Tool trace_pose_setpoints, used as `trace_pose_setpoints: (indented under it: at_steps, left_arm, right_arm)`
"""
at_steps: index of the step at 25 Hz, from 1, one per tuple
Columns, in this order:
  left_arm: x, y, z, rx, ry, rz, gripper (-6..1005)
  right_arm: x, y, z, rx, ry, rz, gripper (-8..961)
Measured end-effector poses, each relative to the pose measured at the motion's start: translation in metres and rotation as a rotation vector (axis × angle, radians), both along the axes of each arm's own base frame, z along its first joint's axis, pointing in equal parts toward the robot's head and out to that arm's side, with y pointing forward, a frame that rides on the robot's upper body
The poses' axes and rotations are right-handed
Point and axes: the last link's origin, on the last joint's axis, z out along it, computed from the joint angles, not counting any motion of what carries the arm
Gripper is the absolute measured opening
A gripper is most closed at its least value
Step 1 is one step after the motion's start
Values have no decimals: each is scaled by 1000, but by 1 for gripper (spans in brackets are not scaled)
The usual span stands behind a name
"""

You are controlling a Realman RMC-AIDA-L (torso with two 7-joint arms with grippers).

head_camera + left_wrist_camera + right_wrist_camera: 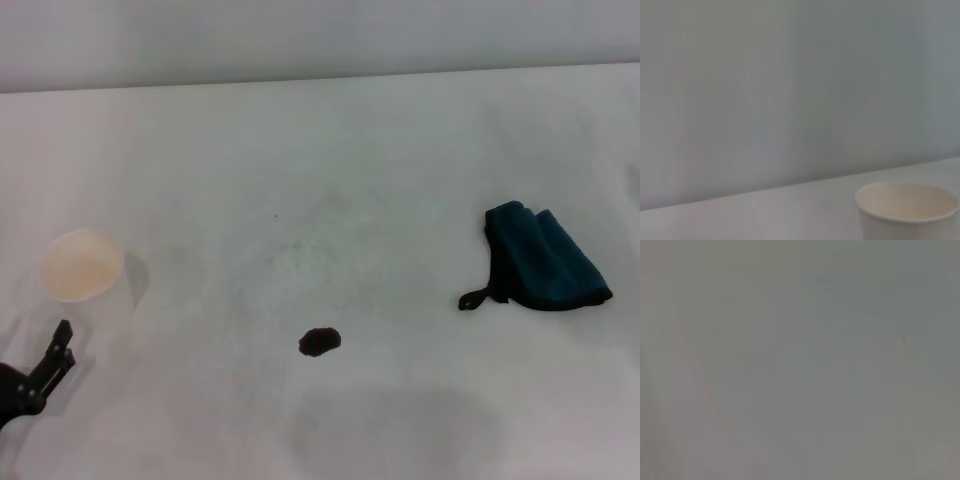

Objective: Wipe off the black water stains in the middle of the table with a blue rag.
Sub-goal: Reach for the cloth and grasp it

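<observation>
The black water stain [319, 342] is a small dark oval blotch on the white table [300, 160], near the front middle. The blue rag [542, 260] lies crumpled at the right, its black loop tag [472, 298] pointing toward the stain. My left gripper [58, 350] shows at the front left corner, just in front of the white cup and far from both rag and stain. It holds nothing that I can see. My right gripper is out of view; the right wrist view shows only a plain grey surface.
A white paper cup [82, 266] stands at the left, just beyond my left gripper; it also shows in the left wrist view [907, 207]. The table's far edge meets a pale wall [300, 40].
</observation>
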Motion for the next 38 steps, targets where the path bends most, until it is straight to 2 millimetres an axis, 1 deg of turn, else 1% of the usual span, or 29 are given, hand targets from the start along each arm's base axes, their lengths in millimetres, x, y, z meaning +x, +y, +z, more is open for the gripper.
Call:
trace_pose_setpoints:
  at_steps: [2, 3, 5, 9, 12, 14, 15, 17, 19, 22, 25, 27, 28, 30, 31, 32, 36, 38]
  left_arm:
    - [-2, -3, 1, 4, -2, 8, 882]
    - [-2, -4, 1, 4, -3, 10, 882]
    - [-3, -7, 1, 10, -5, 20, 882]
    - [-8, -10, 7, 51, -24, 56, 881]
    - [-12, -10, 15, 90, -26, 67, 881]
    - [-13, -11, 19, 104, -24, 65, 881]
    - [-15, -11, 22, 113, -22, 68, 881]
    - [-18, -11, 27, 125, -22, 74, 880]
    - [-18, -10, 29, 136, -23, 77, 880]
    - [-18, -6, 34, 160, -19, 66, 880]
    - [-17, 2, 39, 184, -16, 54, 880]
    - [-16, 4, 40, 190, -16, 51, 879]
    - [-16, 9, 46, 212, -12, 42, 879]
    - [-17, 11, 49, 222, -3, 38, 879]
    - [-17, 13, 51, 227, 5, 32, 879]
    - [-16, 16, 53, 228, 11, 26, 879]
    - [-12, 27, 55, 231, 19, -2, 879]
    - [-10, 33, 57, 236, 26, -14, 878]
  right_arm:
    - [2, 3, 14, -27, 69, 8, 798]
    - [3, 5, 22, -59, 119, 6, 798]
    - [3, 10, 33, -131, 175, -3, 798]
    - [-8, 24, 53, -299, 208, 2, 797]
    - [-24, 35, 63, -462, 200, 32, 796]
    - [-38, 43, 72, -566, 194, 41, 765]
    - [-44, 47, 76, -623, 181, 33, 750]
    - [-56, 54, 80, -738, 132, 0, 750]
    - [-72, 62, 84, -864, 67, -51, 751]
    - [-93, 68, 90, -966, -34, -131, 751]
    - [-111, 72, 94, -1009, -117, -215, 752]
    - [-124, 75, 93, -1030, -173, -259, 752]
    - [-132, 78, 91, -1036, -209, -283, 752]
    - [-145, 83, 82, -1066, -276, -328, 753]
    - [-157, 87, 68, -1094, -343, -369, 753]
    - [-157, 87, 68, -1094, -343, -369, 753]
    - [-177, 95, 37, -1140, -446, -417, 752]
    - [-188, 101, 18, -1146, -498, -433, 752]
